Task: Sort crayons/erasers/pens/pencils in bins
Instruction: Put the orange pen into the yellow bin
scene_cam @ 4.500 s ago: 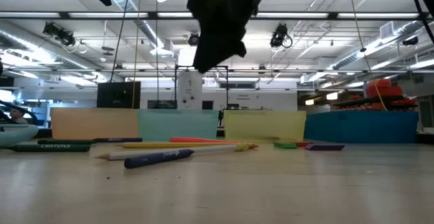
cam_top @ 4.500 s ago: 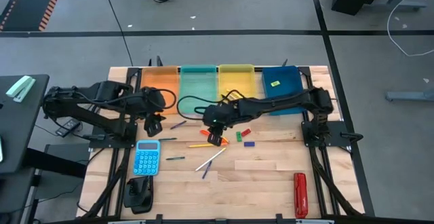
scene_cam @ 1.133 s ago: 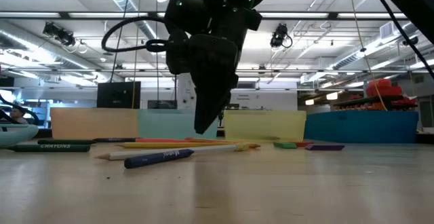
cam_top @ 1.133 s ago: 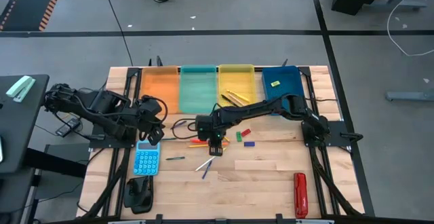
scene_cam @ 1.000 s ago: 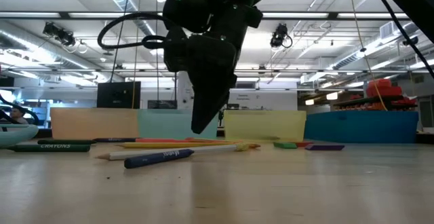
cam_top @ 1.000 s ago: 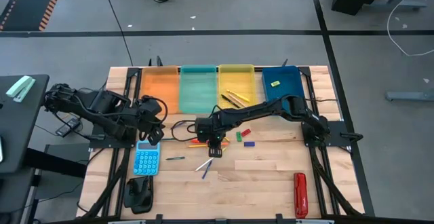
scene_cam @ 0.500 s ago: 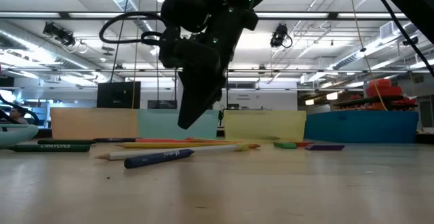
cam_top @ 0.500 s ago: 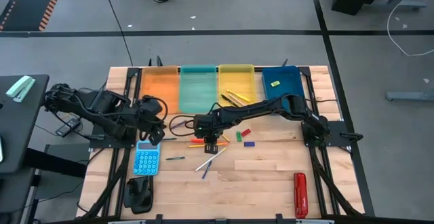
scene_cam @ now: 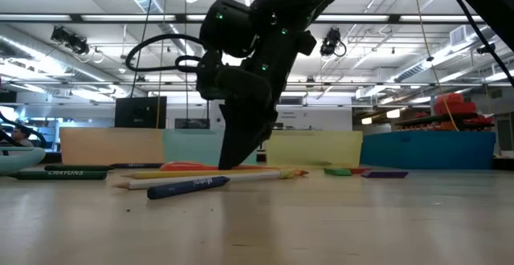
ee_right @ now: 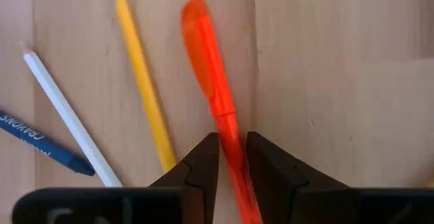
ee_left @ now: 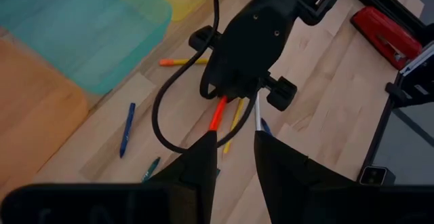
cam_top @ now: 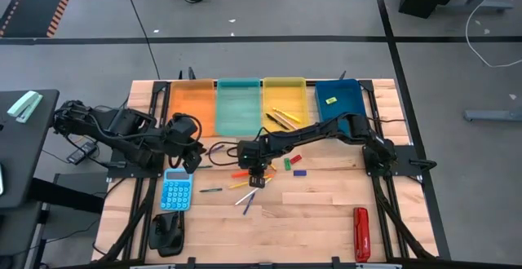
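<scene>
My right gripper (cam_top: 254, 175) is down at the table's middle, part open around an orange stick (ee_right: 210, 61) that lies among a yellow pencil (ee_right: 146, 95), a white pencil (ee_right: 64, 115) and a blue stick (ee_right: 41, 139). My left gripper (cam_top: 189, 151) hangs above the table's left part, open, with nothing between its fingers (ee_left: 203, 163). Four bins stand in a row at the far edge: orange (cam_top: 191, 106), teal (cam_top: 238, 106), yellow (cam_top: 284, 98) and dark blue (cam_top: 338, 98). My right gripper has the orange stick's two long sides (ee_right: 230, 125) between its two fingers, not yet pinched. The fingers come from above, slanting down, and stand astride the stick. The stick lies flat on the table, one end (cam_top: 236, 174) reaching toward the table's left; its other end is hidden under the gripper.
Red (cam_top: 295, 158), green (cam_top: 287, 164) and blue (cam_top: 299, 172) erasers lie right of the gripper. Dark pens (cam_top: 214, 149) (cam_top: 210, 190) lie to its left. A light-blue calculator (cam_top: 176, 189) sits near the left, a red tool (cam_top: 361, 234) at the near right.
My right gripper has sunk from a little above the sticks down to the table, tipping as it went; its fingertips now stand at the orange stick.
</scene>
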